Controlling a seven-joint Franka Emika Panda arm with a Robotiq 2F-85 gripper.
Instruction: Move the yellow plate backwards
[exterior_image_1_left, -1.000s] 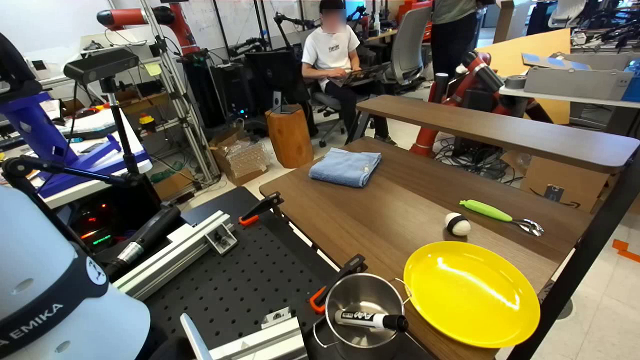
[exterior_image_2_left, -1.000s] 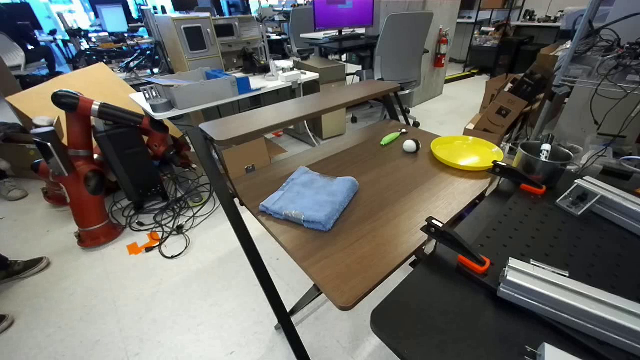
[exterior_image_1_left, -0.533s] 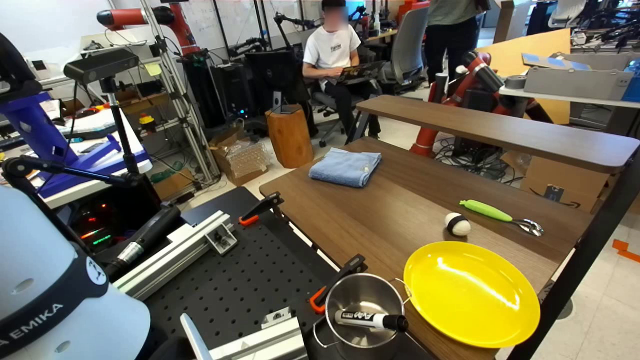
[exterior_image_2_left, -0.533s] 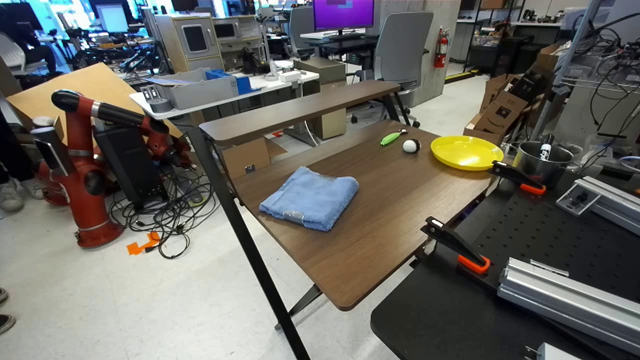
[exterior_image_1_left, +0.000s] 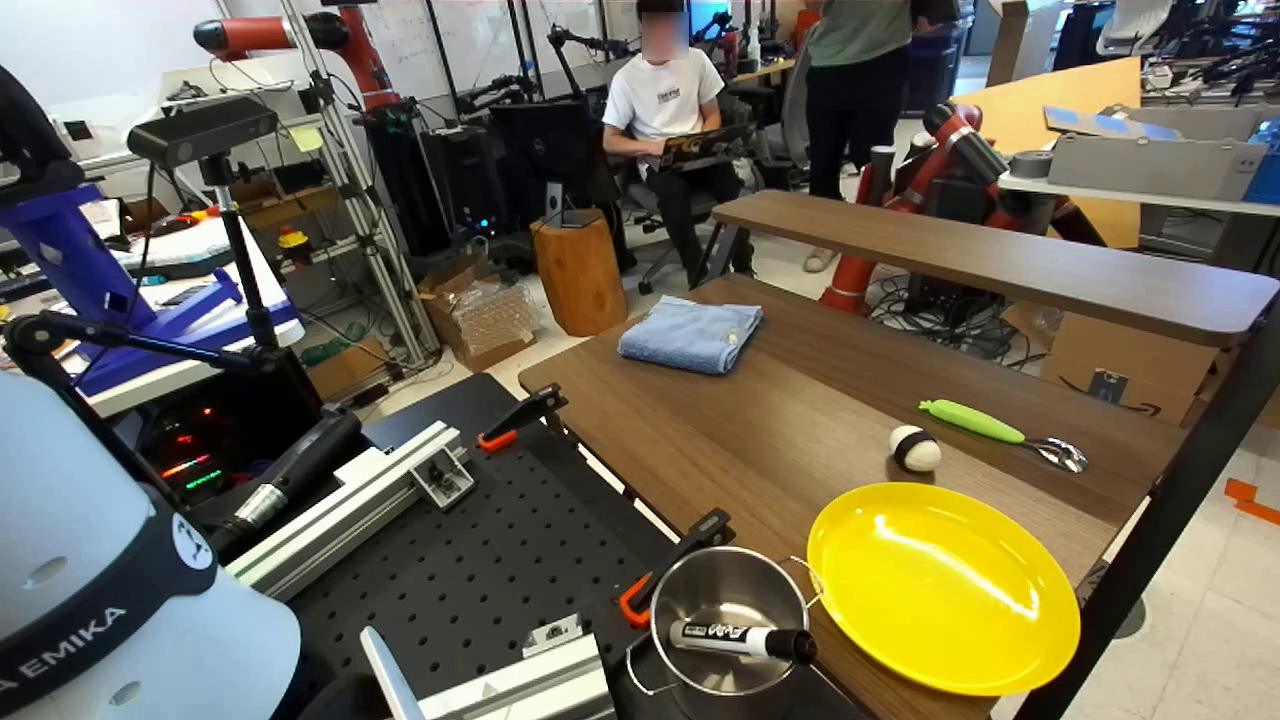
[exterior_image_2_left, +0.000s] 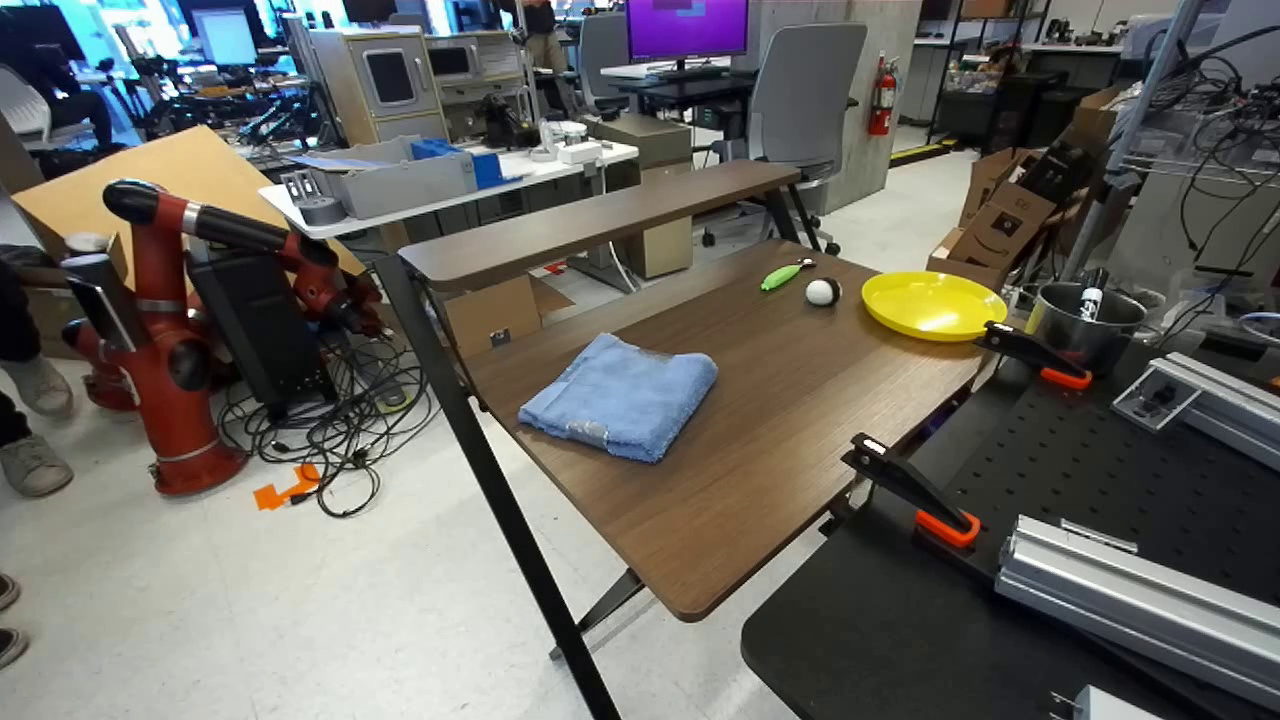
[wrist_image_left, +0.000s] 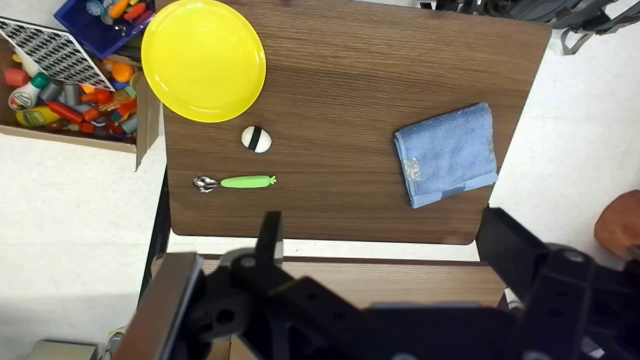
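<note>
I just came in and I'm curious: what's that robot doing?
The robot arm is meant to move the yellow plate backwards. Right now its gripper is wide open and holds nothing. The plate lies untouched on the brown table, beside a white egg-shaped thing with a black band.

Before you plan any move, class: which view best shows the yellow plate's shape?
The wrist view: it looks down, so the yellow plate appears nearly circular, though its edge meets the picture's top. Both exterior views show it obliquely, as an oval.
</note>
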